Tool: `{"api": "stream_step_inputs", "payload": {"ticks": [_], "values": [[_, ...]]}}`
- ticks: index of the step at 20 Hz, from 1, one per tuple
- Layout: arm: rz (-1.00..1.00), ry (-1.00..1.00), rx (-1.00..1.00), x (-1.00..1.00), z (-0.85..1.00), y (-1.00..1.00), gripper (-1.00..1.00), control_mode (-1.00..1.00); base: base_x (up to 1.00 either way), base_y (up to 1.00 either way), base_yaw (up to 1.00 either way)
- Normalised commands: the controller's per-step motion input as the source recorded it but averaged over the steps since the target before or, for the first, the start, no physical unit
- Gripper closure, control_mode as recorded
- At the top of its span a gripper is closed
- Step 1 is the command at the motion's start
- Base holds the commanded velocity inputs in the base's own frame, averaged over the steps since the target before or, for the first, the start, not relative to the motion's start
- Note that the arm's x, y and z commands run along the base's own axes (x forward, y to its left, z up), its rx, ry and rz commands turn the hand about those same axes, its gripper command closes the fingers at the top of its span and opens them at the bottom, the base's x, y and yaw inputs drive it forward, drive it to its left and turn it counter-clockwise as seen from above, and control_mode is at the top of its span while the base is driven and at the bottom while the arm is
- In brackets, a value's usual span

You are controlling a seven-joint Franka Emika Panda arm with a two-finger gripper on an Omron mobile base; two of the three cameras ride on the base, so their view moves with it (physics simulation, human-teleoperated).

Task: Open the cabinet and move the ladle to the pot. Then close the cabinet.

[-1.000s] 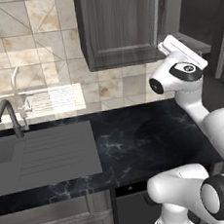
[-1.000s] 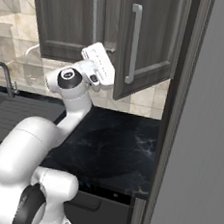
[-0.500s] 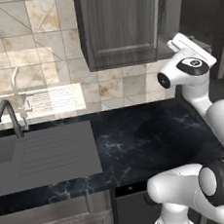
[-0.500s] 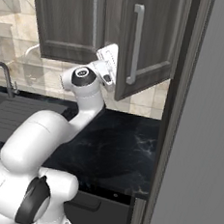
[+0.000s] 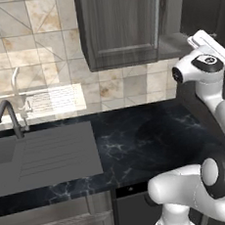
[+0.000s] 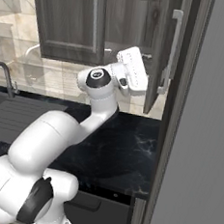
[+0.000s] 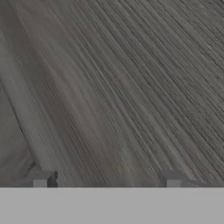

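End effector [image 7: 106, 180] spread apart, empty, facing cabinet [image 6: 69, 22] wood. Right door [image 6: 163, 51] ajar: stiff, hinged; best hooked behind bar handle [image 6: 172, 52].

Black marble counter [image 5: 147, 140] (white-veined) carries a grey sink [image 5: 40, 156].

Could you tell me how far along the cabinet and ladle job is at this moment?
Done: the cabinet's right door stands partly swung out; the left door is shut. In hand: the gripper, jaws apart and holding nothing, faces the wood grain close up. Left: finishing the opening, moving the ladle to the pot, closing the cabinet.
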Motion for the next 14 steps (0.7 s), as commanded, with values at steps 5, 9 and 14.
{"api": "stream_step_inputs", "payload": {"ticks": [5, 9, 14], "values": [[-0.18, -0.09, 0.06, -0.29, 0.0, -1.0, -1.0, -1.0, 0.0, 0.0, 0.0], [-0.13, -0.11, 0.03, -0.08, 0.0, -1.0, -1.0, -1.0, 0.0, 0.0, 0.0], [-0.03, -0.06, 0.03, -0.08, -0.01, -0.66, -1.0, -1.0, 0.0, 0.0, 0.0]]}}
